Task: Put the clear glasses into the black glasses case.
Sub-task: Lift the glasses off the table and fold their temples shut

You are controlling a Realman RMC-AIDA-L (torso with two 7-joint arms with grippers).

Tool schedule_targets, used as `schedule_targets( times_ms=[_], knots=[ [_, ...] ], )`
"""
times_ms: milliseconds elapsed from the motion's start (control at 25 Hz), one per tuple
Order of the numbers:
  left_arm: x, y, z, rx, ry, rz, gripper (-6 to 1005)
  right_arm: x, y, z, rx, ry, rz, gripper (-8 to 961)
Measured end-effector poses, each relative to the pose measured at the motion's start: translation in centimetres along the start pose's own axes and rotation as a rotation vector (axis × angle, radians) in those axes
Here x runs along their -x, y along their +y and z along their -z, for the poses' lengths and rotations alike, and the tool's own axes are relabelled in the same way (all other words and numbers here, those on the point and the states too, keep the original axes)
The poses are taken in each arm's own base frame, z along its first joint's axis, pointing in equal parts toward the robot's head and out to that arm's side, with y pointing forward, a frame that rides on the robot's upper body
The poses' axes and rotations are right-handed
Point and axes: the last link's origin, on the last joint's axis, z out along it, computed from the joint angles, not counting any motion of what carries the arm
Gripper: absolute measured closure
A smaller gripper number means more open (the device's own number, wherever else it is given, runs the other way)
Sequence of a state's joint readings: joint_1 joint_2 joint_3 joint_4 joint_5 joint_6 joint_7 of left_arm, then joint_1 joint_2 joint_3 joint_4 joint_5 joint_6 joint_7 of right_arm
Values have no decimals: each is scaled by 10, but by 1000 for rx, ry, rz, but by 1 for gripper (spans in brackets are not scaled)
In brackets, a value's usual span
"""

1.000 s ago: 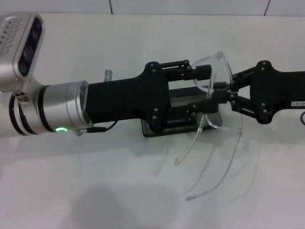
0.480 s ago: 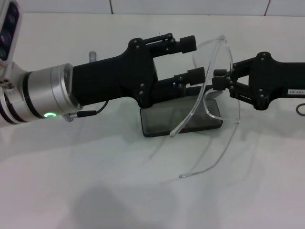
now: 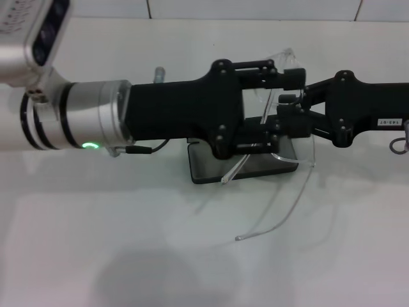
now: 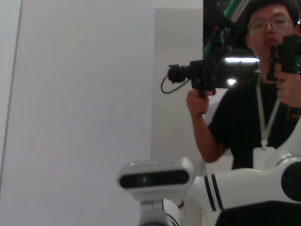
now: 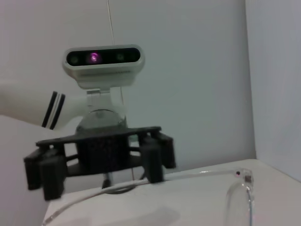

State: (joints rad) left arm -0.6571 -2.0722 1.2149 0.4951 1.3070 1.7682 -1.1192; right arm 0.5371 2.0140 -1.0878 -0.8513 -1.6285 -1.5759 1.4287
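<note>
The clear glasses (image 3: 280,57) hang above the table, with my right gripper (image 3: 289,109) shut on them near the lens from the right. Their long thin arms trail down toward the table front. My left gripper (image 3: 285,101) reaches in from the left and is open, one finger above and one below the lens. The black glasses case (image 3: 199,178) lies open on the table directly beneath both grippers, partly hidden by them. In the right wrist view one arm of the glasses (image 5: 197,174) runs in front of the left gripper (image 5: 99,162).
A white table (image 3: 128,256) spreads out in front. A small metal part (image 3: 158,71) sticks up behind the left arm. In the left wrist view a person holding a camera (image 4: 263,94) stands beyond the right arm.
My left gripper has swung to the right and now straddles the lens. The glasses have stayed at about the same height above the case. The right gripper has barely moved.
</note>
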Motion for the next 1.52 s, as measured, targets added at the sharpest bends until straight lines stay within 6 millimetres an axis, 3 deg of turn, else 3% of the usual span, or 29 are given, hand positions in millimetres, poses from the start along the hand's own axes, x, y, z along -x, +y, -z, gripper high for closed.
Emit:
schedule_targets(
  times_ms=[920,1200,1320,1520],
  knots=[
    [11,-13,-10,-62,-84,49,393,6,7,0,66,-8,22,840],
    [8,-15,-7,-67,-76,37,393,3,-1,5,5,2,17,840],
    [4,-15,-3,-70,-64,33,393,1,-10,11,-66,-2,10,840],
    [-1,-19,9,-107,-45,22,394,4,-15,40,-158,-74,14,840]
  ],
)
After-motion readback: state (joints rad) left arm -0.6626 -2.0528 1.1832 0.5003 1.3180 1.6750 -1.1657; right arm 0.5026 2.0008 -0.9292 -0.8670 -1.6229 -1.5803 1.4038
